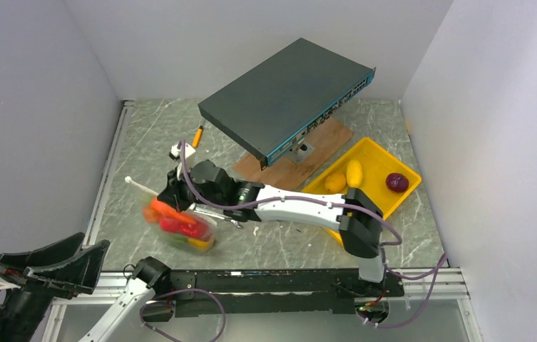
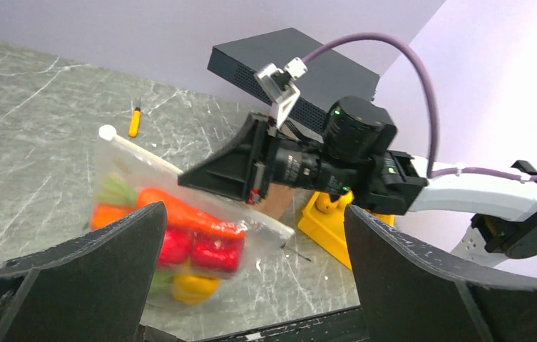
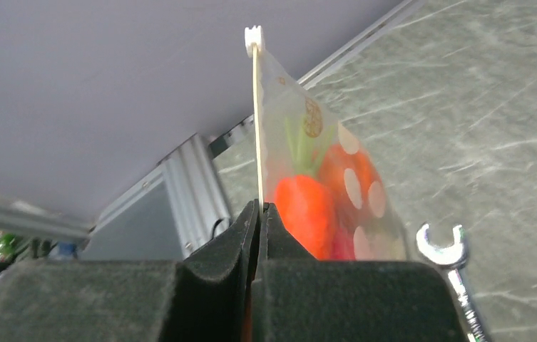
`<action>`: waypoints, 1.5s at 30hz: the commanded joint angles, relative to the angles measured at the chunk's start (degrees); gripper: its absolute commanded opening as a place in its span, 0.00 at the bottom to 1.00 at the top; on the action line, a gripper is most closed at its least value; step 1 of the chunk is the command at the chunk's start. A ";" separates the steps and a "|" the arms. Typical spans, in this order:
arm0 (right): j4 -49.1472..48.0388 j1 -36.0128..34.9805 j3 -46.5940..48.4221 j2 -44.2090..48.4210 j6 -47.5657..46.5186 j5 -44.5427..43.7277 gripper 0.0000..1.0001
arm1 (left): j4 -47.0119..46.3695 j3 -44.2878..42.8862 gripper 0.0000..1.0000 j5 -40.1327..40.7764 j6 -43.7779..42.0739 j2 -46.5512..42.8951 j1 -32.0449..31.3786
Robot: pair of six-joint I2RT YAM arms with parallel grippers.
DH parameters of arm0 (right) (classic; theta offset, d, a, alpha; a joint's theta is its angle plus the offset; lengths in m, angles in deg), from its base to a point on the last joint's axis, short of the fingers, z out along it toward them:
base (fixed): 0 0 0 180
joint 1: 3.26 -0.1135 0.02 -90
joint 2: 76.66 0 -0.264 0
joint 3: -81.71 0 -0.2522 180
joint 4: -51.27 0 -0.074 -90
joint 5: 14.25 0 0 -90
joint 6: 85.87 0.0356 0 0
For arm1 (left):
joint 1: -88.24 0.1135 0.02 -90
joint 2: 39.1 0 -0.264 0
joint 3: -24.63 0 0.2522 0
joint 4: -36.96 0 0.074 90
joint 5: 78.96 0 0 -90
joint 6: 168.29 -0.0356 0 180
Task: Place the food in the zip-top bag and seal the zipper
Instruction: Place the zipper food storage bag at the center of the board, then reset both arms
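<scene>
The left gripper [image 2: 254,210] hangs off the bench's [image 1: 144,135] near left corner, its claw spread wide with nothing between the fingers. Just right of it, towards the near left of the bench, the zip-top bag [image 1: 180,224] hangs blurred from the right gripper [image 3: 259,214]. That claw is clamped tight on the zipper [image 3: 256,121], which runs along the bag's upper edge. Inside the bag lie a carrot [image 2: 180,210], red peppers [image 2: 215,249] and a yellow piece [image 2: 194,285]. A silver wrench [image 3: 454,263] lies on the bench beside the bag. An orange-handled screwdriver [image 1: 197,135] lies farther back. At the far middle, a network switch [image 1: 287,92] sits tilted over a wooden board [image 1: 326,139]. By the right edge, a yellow tray [image 1: 376,153] holds two yellow potatoes [image 1: 354,173] and a purple onion [image 1: 396,182].
</scene>
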 commanded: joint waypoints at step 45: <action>38.74 4.48 -6.56 47.93 -19.37 -26.17 1.00 | -15.79 16.63 1.00 0.09 2.67 -6.22 0.06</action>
